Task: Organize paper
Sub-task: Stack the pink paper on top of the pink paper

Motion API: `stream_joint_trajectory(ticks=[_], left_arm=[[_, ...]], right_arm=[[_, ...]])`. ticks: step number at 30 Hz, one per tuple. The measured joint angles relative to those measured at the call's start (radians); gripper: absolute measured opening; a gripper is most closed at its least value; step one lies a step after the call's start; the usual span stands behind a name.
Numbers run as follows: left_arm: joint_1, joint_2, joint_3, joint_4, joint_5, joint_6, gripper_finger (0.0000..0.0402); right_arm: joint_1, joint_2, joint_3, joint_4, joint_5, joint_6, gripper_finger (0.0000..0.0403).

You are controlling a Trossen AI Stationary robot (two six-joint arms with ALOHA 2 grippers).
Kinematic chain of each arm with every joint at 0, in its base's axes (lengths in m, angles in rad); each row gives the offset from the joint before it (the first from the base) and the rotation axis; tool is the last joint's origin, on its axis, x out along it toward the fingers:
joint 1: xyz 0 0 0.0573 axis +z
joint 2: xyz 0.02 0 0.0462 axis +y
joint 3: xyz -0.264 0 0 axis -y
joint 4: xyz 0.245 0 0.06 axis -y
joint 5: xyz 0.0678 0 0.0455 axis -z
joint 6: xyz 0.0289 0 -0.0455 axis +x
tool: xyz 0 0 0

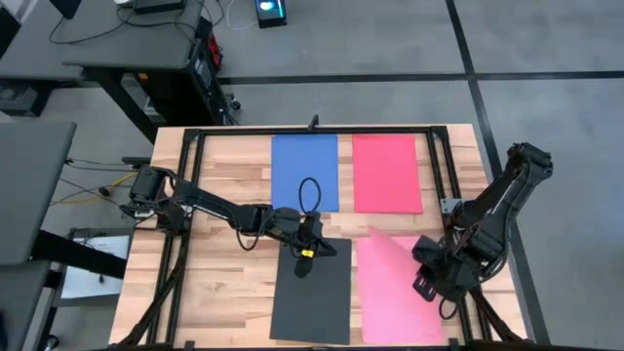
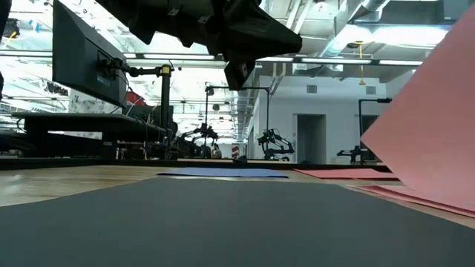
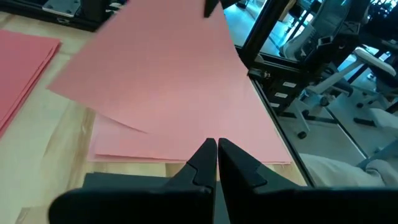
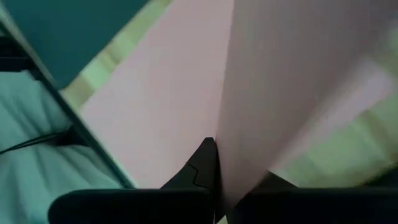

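Note:
Four colours of paper lie on the wooden table: a blue sheet (image 1: 304, 173) and a red one (image 1: 387, 173) at the far side, a black one (image 1: 312, 292) and pink paper (image 1: 390, 307) at the near side. My right gripper (image 1: 430, 276) is at the pink paper's right edge, shut on the top pink sheet (image 2: 434, 111), which slants up off the pink paper beneath (image 3: 186, 140). My left gripper (image 1: 308, 248) hovers shut over the black sheet's far edge, touching nothing; the low view shows it above the table (image 2: 237, 70). My right gripper pinches the top pink sheet between its two fingers (image 4: 204, 163), at the sheet's right-hand edge (image 4: 239, 155). It looks like a single layer. The sheet is raised and tilted, and its far left corner (image 1: 370, 232) is off the table. Its lower part runs down toward the pink paper.
A black metal frame (image 1: 191, 195) runs round the table top, with rails on the left, far and right sides. A looped black cable (image 1: 310, 192) lies over the blue sheet. Bare wood (image 1: 224, 292) shows left of the black sheet.

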Motion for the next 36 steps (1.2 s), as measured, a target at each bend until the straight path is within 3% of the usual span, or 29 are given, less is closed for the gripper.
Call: stream_joint_trajectory(ticks=[7,15,21,31,36], left_arm=[[0.000,0.000,0.000,-0.003,0.000,0.027,0.0000],[0.000,0.000,0.000,-0.025,0.000,0.028,0.0000],[0.000,0.000,0.000,-0.032,0.000,0.028,0.0000],[0.000,0.000,0.000,-0.031,-0.001,0.030,0.0000],[-0.002,0.000,0.000,-0.031,-0.001,0.045,0.0000]], right_arm=[[0.000,0.078,-0.031,0.183,-0.003,-0.020,0.0000],[0.000,0.160,-0.035,0.033,-0.126,0.097,0.0000],[0.000,0.163,-0.035,0.027,-0.132,0.117,0.0000],[-0.008,0.163,-0.058,0.006,0.003,0.213,0.0000],[-0.006,0.163,-0.163,0.133,0.029,0.258,0.0000]])
